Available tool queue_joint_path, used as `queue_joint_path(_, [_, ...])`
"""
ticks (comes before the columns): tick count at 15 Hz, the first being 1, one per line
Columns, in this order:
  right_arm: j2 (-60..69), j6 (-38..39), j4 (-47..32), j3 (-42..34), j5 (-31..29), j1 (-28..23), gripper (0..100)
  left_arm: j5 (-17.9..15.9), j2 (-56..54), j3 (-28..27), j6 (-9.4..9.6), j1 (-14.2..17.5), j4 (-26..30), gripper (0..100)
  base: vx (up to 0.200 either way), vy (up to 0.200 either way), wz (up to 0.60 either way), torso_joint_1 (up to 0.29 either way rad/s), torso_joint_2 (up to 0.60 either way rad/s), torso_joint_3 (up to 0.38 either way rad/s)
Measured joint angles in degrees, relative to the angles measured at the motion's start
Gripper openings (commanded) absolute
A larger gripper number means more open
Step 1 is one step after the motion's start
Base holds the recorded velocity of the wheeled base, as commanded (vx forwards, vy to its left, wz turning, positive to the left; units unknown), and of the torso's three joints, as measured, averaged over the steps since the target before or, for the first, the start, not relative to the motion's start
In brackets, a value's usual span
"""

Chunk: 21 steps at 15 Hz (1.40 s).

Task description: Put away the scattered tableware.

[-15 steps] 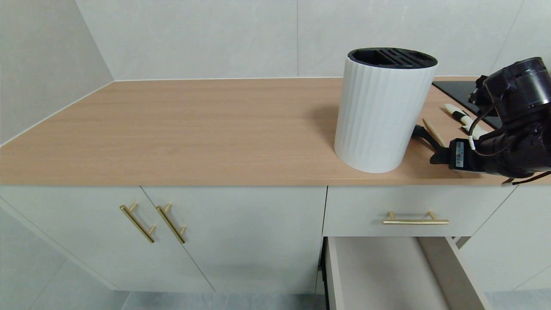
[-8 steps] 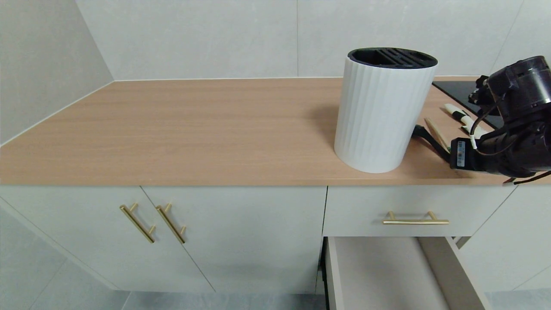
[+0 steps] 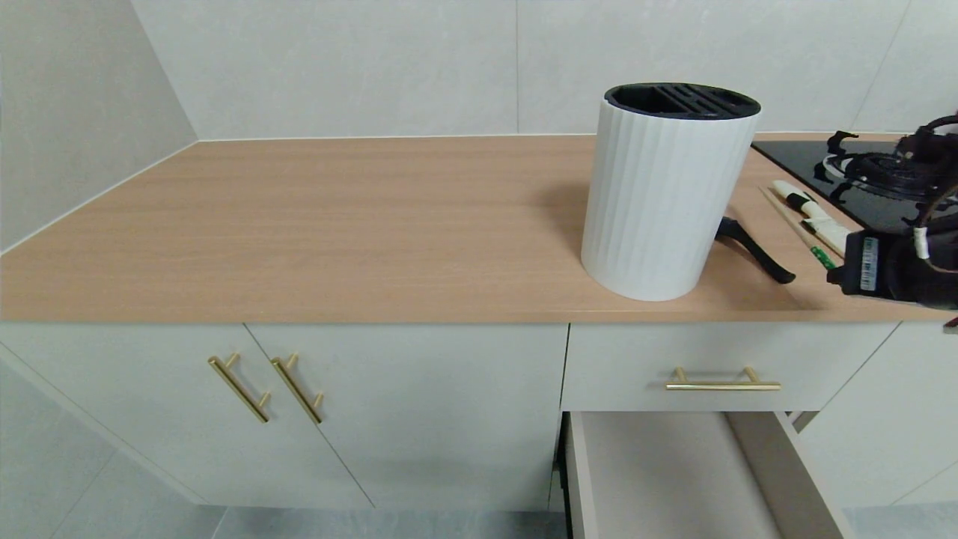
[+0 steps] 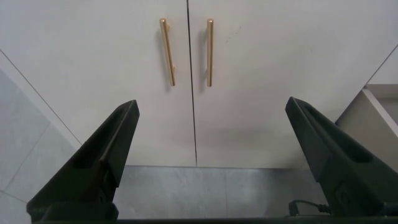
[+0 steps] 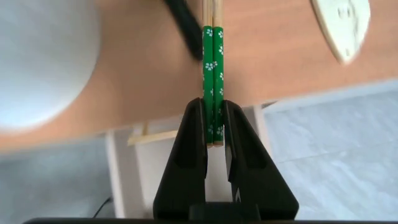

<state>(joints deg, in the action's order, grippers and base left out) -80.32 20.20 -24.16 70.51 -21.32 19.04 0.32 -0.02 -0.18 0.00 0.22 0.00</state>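
R gripper (image 3: 838, 274), clamped on green-tipped chopsticks (image 5: 212, 62), has pulled right, away from white holder (image 3: 658, 202), since 1 s ago; L gripper (image 4: 211, 104) fingers spread wide before cabinet doors (image 4: 261, 118).

A home kitchen, probably: wooden countertop (image 3: 337, 224), gas hob (image 3: 876, 172), tiled wall (image 3: 337, 67), handled cabinets (image 3: 412, 404).

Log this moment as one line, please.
right tool: shut on green-ended chopsticks over counter | left tool: open, facing cabinet doors | drawer: open
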Motion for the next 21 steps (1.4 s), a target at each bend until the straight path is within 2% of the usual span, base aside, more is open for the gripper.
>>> queue_joint_path(5, [15.14, 0.05, -4.74, -5.24, 6.88, 0.39, 0, 0.0, 0.0, 0.0, 0.0, 0.02, 0.0, 100, 0.0, 0.0, 0.0, 0.0, 0.0, 0.0])
queue_joint_path(9, [23.95, -0.17, -14.75, -5.38, 8.68, 0.46, 0, 0.01, 0.0, 0.0, 0.0, 0.02, 0.0, 100, 0.0, 0.0, 0.0, 0.0, 0.0, 0.0])
queue_joint_path(10, [24.93, -0.66, -17.85, -4.89, 9.4, 0.59, 0, 0.0, 0.0, 0.0, 0.0, 0.02, 0.0, 100, 0.0, 0.0, 0.0, 0.0, 0.0, 0.0])
queue_joint_path(13, [27.01, -3.58, -25.02, -4.64, 18.32, 1.85, 0, 0.0, 0.0, 0.0, 0.0, 0.02, 0.0, 100, 0.0, 0.0, 0.0, 0.0, 0.0, 0.0])
queue_joint_path(16, [27.54, -4.14, -25.84, -5.63, 23.31, 2.69, 0, 0.01, 0.0, 0.0, 0.0, 0.02, 0.0, 100, 0.0, 0.0, 0.0, 0.0, 0.0, 0.0])
queue_joint_path(21, [24.23, -4.22, -31.87, -7.8, 25.12, 9.51, 0, 0.01, 0.0, 0.0, 0.0, 0.0, 0.0, 100, 0.0, 0.0, 0.0, 0.0, 0.0, 0.0])
